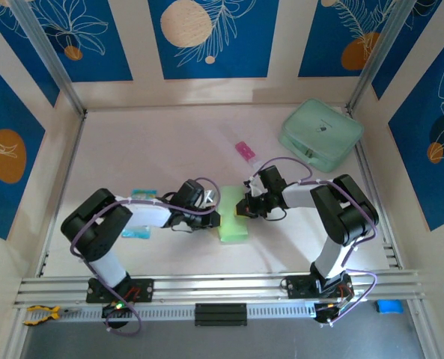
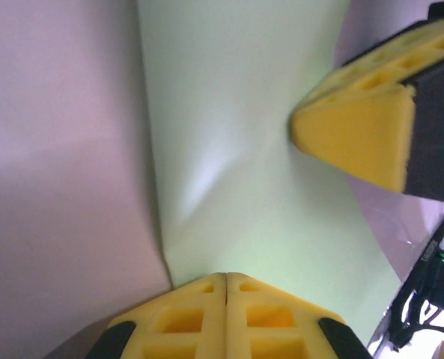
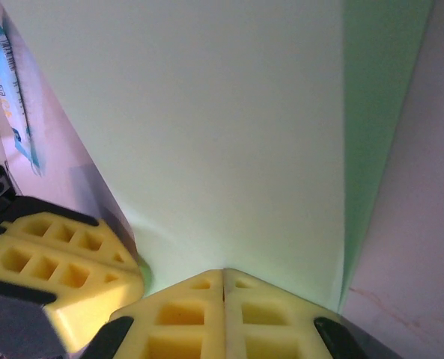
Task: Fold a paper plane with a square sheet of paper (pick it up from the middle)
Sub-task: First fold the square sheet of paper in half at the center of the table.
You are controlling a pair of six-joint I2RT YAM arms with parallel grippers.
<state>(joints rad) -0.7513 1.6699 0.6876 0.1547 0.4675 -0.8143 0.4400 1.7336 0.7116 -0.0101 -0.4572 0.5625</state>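
The square sheet of paper (image 1: 233, 217) is pale lime-green and lies on the table as a narrow rectangle, one layer folded over another. My left gripper (image 1: 215, 218) is shut, its tips (image 2: 226, 275) resting on the paper's left edge (image 2: 236, 149). My right gripper (image 1: 243, 207) is also shut, its tips (image 3: 223, 271) on the paper (image 3: 207, 127) from the opposite side. Each wrist view catches the other gripper's yellow fingers (image 2: 356, 134) (image 3: 64, 273) close by. A darker green under-layer (image 3: 375, 112) shows along one edge. The paper plane is not made yet.
A mint-green case (image 1: 320, 134) sits at the back right. A pink-and-white tube (image 1: 245, 152) lies behind the paper. A blue-and-white packet (image 1: 141, 196) lies by the left arm. Enclosure walls ring the table, with a rail along the front.
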